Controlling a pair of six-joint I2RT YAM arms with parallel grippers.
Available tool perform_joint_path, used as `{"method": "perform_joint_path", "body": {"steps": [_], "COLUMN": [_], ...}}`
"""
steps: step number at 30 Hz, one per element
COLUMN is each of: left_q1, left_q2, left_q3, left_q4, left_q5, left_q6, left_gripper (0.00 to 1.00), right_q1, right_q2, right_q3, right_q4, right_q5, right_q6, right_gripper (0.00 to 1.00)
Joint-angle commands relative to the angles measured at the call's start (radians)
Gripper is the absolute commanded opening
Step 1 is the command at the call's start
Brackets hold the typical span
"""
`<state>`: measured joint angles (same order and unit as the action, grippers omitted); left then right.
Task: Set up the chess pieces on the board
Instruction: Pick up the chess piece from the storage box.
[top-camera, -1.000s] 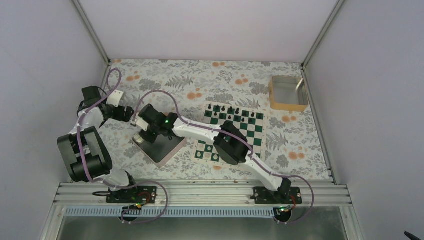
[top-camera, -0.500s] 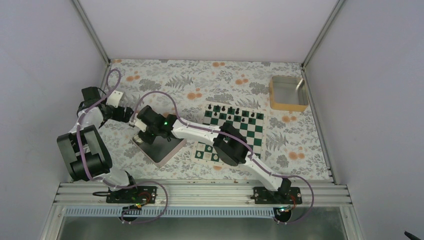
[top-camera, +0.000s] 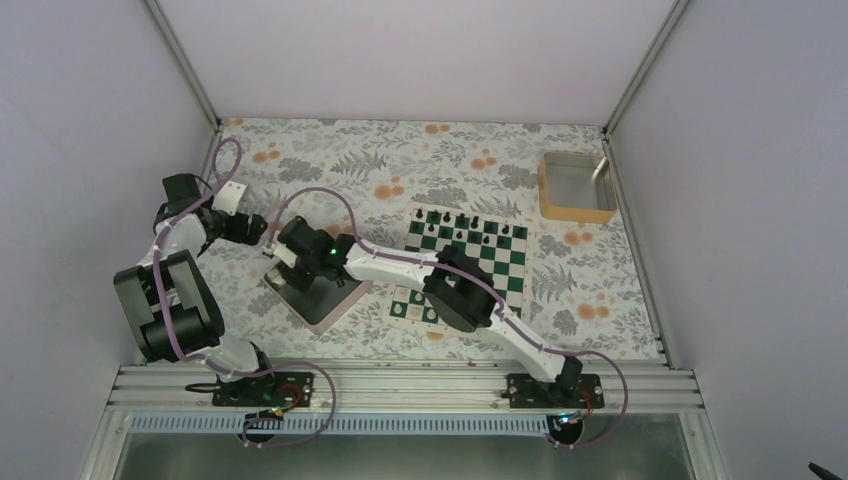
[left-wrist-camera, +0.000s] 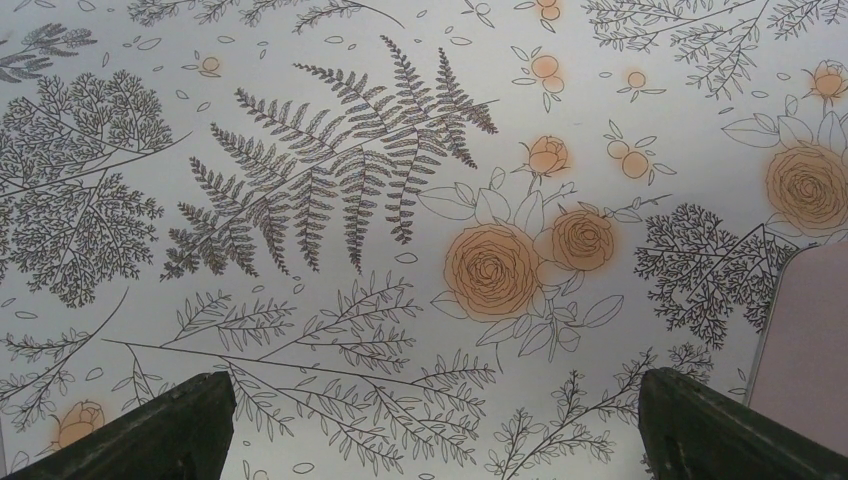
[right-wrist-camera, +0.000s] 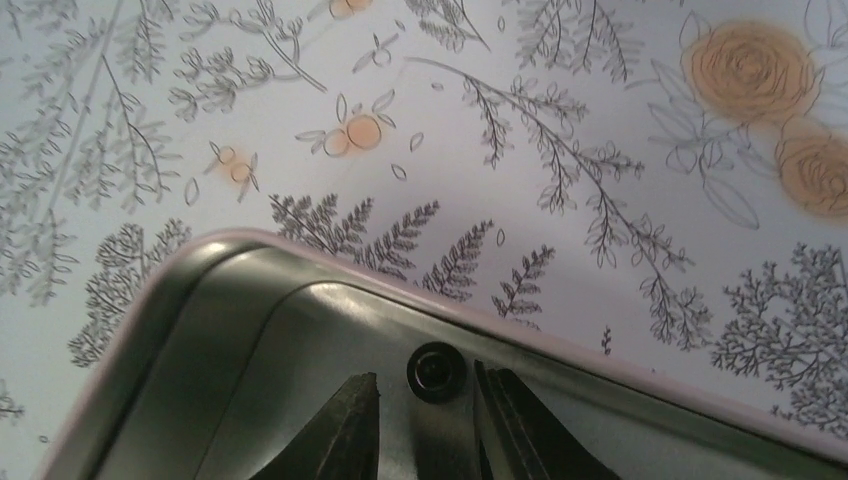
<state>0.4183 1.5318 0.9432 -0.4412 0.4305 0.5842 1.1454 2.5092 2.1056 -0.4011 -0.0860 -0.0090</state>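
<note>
The green-and-white board (top-camera: 503, 262) lies right of centre, with several black chess pieces (top-camera: 461, 219) standing in its far rows. My right gripper (top-camera: 283, 262) hangs low over the far left corner of the metal tray (top-camera: 325, 300). In the right wrist view one black chess piece (right-wrist-camera: 436, 372) stands in the tray (right-wrist-camera: 250, 330), seen from above. My right gripper (right-wrist-camera: 428, 378) is open, its fingertips on either side of the piece with gaps showing. My left gripper (left-wrist-camera: 432, 385) is open and empty over the floral cloth, just left of the tray.
A wood-sided box (top-camera: 576, 187) with a metal bottom stands at the back right. The tray's pink edge (left-wrist-camera: 805, 340) shows at the right of the left wrist view. My right arm lies across the board from its left edge to its near right corner.
My right gripper has stayed over the tray's far left corner. The left arm has not moved.
</note>
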Motion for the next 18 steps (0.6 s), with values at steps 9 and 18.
{"method": "perform_joint_path", "body": {"steps": [9,18], "left_q1": [0.007,0.007], "left_q2": [0.011,0.015], "left_q3": [-0.009,-0.01], "left_q4": [0.014,0.015], "left_q5": [0.032,0.033], "left_q6": [0.014,0.015], "left_gripper": [1.0,1.0], "right_q1": [0.011,0.012], "right_q2": [0.019,0.024], "right_q3": [-0.06,-0.053], "right_q4": [0.087,0.097], "right_q5": [0.042,0.035], "right_q6": [0.025,0.032], "right_gripper": [0.27,0.27]}}
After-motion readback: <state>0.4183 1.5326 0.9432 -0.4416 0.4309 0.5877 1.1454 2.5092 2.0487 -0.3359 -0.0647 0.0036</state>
